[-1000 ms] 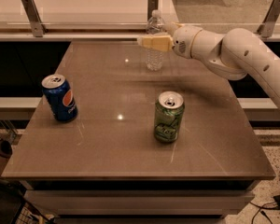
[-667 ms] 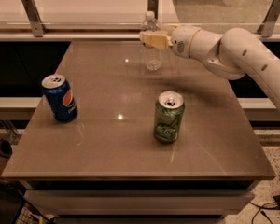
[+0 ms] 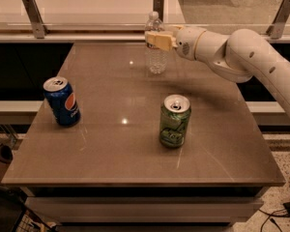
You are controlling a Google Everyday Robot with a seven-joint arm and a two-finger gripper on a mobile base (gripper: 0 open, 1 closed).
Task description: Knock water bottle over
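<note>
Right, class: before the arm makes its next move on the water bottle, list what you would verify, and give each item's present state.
1. Water bottle upright near the table's far edge: ok.
2. Gripper level with the bottle's upper part, below the cap: ok.
3. Gripper actually touching the bottle: ok.
4. Blue Pepsi can and green can standing well apart from the bottle: ok.
5. Bottle lying on its side: not ok, not yet done.

Lab-like office: brown table [image 3: 125,144], railing posts [image 3: 33,14], floor cables [image 3: 279,211]; gripper [image 3: 151,40] above table's rear.
</note>
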